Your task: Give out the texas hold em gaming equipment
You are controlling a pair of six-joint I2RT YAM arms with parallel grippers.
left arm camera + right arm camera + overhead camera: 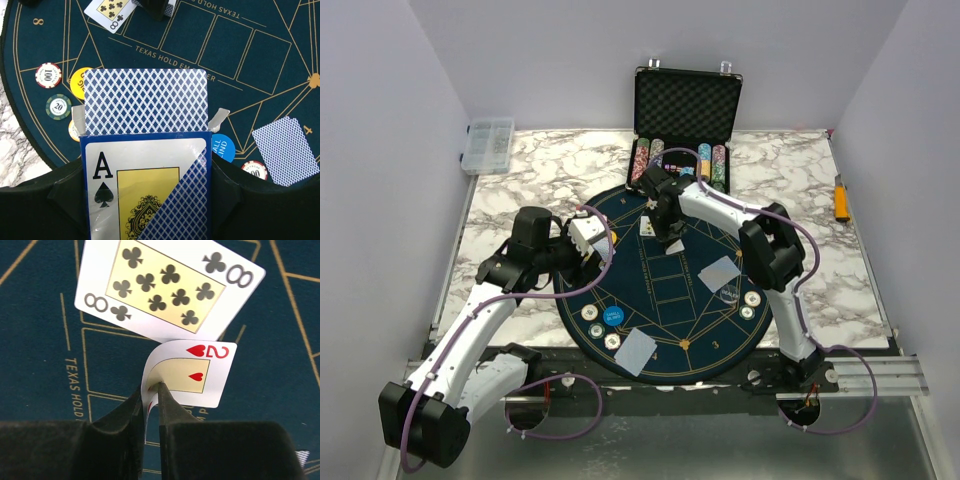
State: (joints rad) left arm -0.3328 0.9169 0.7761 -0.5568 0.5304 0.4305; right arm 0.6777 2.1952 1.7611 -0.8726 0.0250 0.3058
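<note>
My left gripper (148, 117) is shut on a blue card box (145, 185) with an ace of spades on it; blue-backed cards (145, 100) stick out of its top. My right gripper (150, 387) hangs over the mat's far side, its jaws closed, with a bent two of hearts (192, 372) pinched between them. An eight of clubs (170, 287) lies face up just beyond. Face-down cards (637, 350) (720, 270) lie on the mat. A blue disc (612, 317) and a yellow disc (590, 313) sit near left, cream chips (752, 298) at right.
The round dark-blue mat (660, 200) fills the table's middle. An open black chip case (686, 110) stands behind it. A clear compartment box (488, 145) sits far left and a yellow-handled tool (841, 200) at the right edge.
</note>
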